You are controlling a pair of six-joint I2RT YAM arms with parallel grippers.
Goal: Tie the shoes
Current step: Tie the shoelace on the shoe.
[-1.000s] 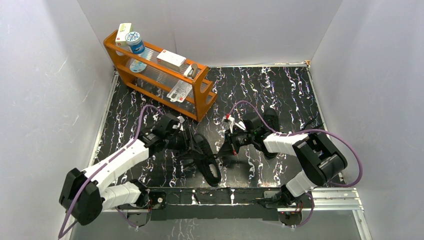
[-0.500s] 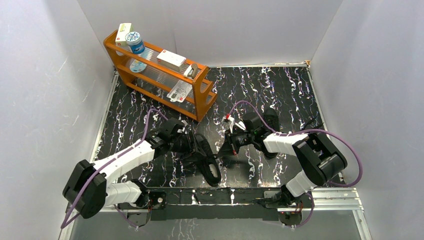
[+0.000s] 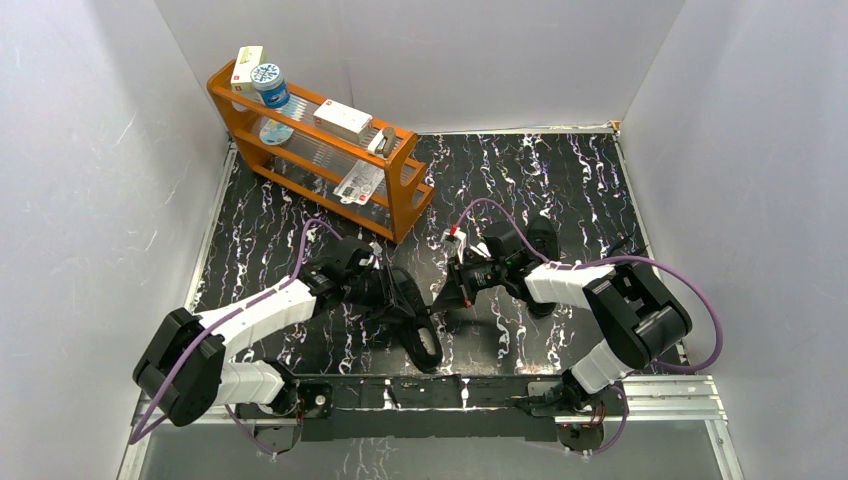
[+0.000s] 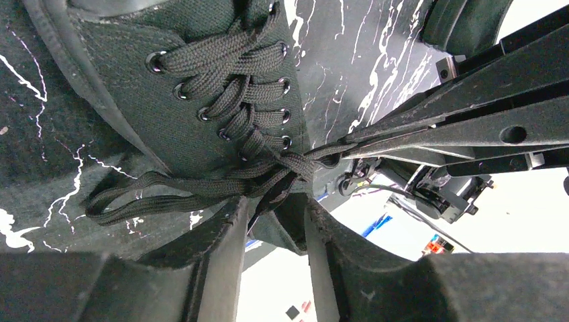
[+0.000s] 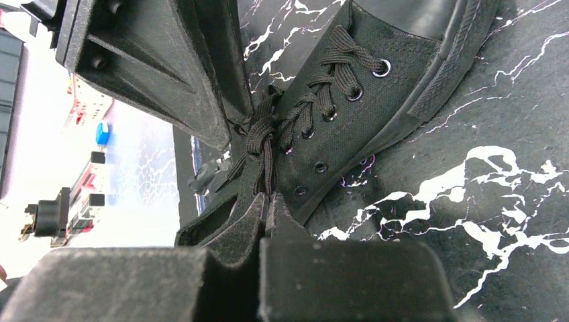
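Lace (image 5: 267, 151), flat and woven, sits pinched between right fingers (image 5: 231, 235); left fingers (image 4: 215, 245) apart

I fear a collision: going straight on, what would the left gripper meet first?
Most likely the laces of the shoe, just ahead of the left gripper; depth is unclear.

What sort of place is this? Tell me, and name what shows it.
Probably a robot lab test cell: plain white walls box in a black marbled tabletop, the left arm and right arm are bolted to a rail at its near edge, and an orange rack holds assorted props.
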